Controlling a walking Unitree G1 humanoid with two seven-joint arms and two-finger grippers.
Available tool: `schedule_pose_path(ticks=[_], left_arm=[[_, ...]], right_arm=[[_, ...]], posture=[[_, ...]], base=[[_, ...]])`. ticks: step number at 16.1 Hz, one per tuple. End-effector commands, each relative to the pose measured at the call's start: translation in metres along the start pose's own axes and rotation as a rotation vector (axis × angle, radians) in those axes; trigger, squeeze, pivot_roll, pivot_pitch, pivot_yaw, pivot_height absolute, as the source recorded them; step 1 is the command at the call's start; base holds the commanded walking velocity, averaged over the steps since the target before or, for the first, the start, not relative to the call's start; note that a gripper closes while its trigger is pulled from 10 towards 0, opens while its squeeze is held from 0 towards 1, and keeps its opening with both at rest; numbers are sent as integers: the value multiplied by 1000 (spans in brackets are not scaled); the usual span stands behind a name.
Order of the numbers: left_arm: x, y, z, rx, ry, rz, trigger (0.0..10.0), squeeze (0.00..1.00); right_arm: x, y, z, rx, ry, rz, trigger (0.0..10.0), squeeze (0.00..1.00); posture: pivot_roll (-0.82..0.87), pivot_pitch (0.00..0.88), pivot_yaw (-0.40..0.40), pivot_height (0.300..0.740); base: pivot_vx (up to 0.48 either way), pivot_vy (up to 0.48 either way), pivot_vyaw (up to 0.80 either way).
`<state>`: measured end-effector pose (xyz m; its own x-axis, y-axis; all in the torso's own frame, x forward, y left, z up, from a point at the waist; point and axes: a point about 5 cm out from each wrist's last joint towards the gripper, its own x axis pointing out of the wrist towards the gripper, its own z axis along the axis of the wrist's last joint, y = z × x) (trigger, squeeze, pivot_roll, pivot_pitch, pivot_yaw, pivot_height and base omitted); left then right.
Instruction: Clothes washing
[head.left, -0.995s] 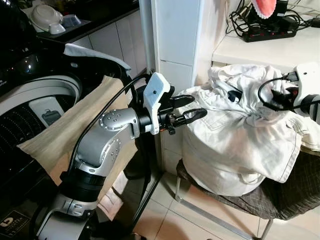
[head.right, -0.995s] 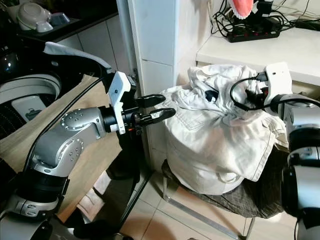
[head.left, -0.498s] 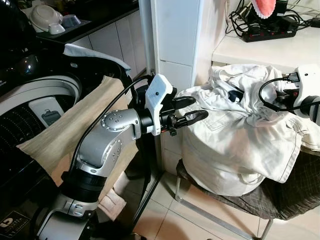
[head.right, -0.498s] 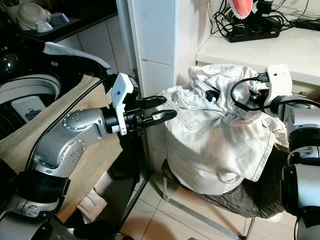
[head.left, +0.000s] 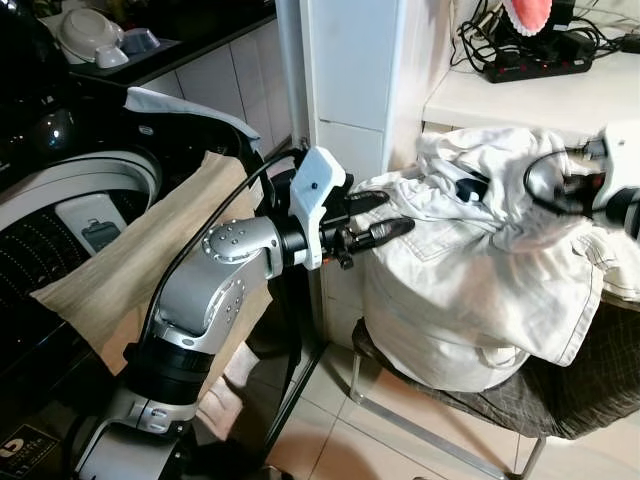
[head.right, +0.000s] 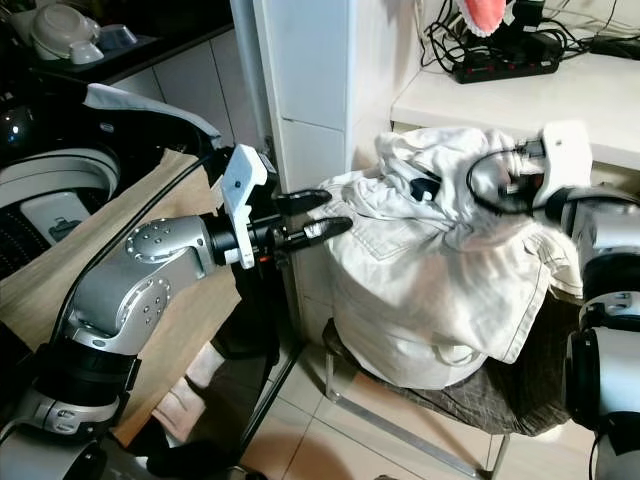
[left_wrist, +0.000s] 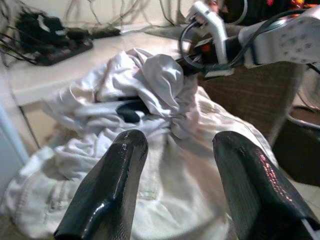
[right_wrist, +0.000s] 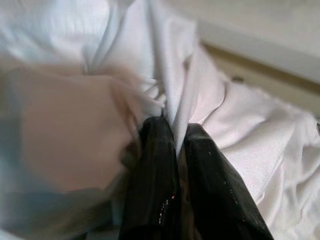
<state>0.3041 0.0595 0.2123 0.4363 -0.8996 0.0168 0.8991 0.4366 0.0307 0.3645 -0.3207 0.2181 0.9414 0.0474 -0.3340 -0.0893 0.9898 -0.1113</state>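
Right gripper (right_wrist: 172, 150) fingers clamp white clothes (head.left: 470, 280) fold for lifting off chair (head.left: 560, 400); left gripper (head.left: 385, 215) fingers apart, left of pile.

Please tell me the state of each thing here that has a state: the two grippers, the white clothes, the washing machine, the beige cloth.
Left gripper: open, fingers apart at the pile's edge, holding nothing.
Right gripper: shut on a fold of the white clothes.
White clothes: crumpled, heaped on the chair.
Washing machine: lid raised.
Beige cloth: draped over the machine's rim.
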Motion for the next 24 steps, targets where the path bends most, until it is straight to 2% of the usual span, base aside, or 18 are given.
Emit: schedule_pose_path(ticks=[1, 3, 4, 5, 7, 8, 9, 11, 12, 13, 14, 18, 20, 22, 23, 24], left_arm=[[-3, 11, 9, 35, -28, 74, 10000, 0], [-2, 18, 14, 46, -57, 129, 10000, 0], [0, 26, 22, 78, -93, 202, 10000, 0], [2, 29, 26, 87, -117, 225, 10000, 0], [7, 28, 41, 66, -211, 227, 10000, 0], [10, 27, 47, 66, -245, 230, 10000, 965], [14, 23, 56, 85, -291, 218, 10000, 1000], [20, 20, 72, 84, -380, 232, 10000, 1000], [20, 19, 75, 67, -409, 233, 10000, 1000], [20, 15, 85, 0, -494, 202, 10000, 1000], [21, 14, 87, -16, -518, 189, 10000, 1000], [30, 8, 83, 1, -500, 189, 10000, 1000], [36, -3, 83, -59, -513, 113, 10000, 1000], [40, -9, 81, -72, -502, 74, 10000, 1000], [41, -11, 79, -59, -488, 65, 10000, 1000], [45, -11, 71, -9, -419, 87, 10000, 1000]], right_arm=[[-13, -3, 38, 22, -134, 23, 0, 0], [-27, -4, 59, 38, -215, 44, 0, 0], [-46, -1, 90, 63, -332, 95, 0, 0], [-56, 3, 105, 68, -386, 133, 0, 0], [-75, 23, 141, 92, -499, 263, 0, 0], [-80, 32, 153, 100, -529, 311, 0, 0], [-87, 49, 167, 116, -567, 393, 0, 0], [-91, 74, 177, 133, -582, 512, 0, 0], [-91, 77, 177, 134, -577, 527, 0, 0], [-88, 86, 175, 160, -564, 594, 0, 0], [-87, 91, 174, 177, -559, 633, 0, 0], [-76, 113, 160, 237, -509, 703, 0, 0], [-75, 123, 158, 246, -496, 746, 0, 0], [-74, 129, 156, 249, -486, 773, 0, 0], [-75, 132, 155, 254, -483, 789, 0, 0], [-77, 140, 155, 266, -482, 827, 0, 0]], posture=[[-97, 0, 94, 740], [-102, 0, 99, 740], [-114, 0, 106, 740], [-125, 0, 110, 740], [-139, 0, 116, 740], [-148, 0, 116, 740], [-155, 0, 111, 740], [-156, 0, 102, 740], [-153, 0, 97, 740], [-148, 0, 90, 740], [-142, 0, 81, 740], [-127, 0, 65, 740], [-127, 0, 66, 740], [-127, 0, 66, 740], [-127, 0, 66, 740], [-129, 0, 68, 740]], base=[[0, 0, 0], [0, 0, 0], [0, 0, 0], [0, 0, 0], [0, 0, 0], [0, 0, 0], [0, 0, 0], [0, 0, 0], [0, 0, 0], [0, 0, 0], [0, 0, 0], [0, 0, 0], [0, 0, 0], [0, 0, 0], [0, 0, 0], [0, 0, 0]])
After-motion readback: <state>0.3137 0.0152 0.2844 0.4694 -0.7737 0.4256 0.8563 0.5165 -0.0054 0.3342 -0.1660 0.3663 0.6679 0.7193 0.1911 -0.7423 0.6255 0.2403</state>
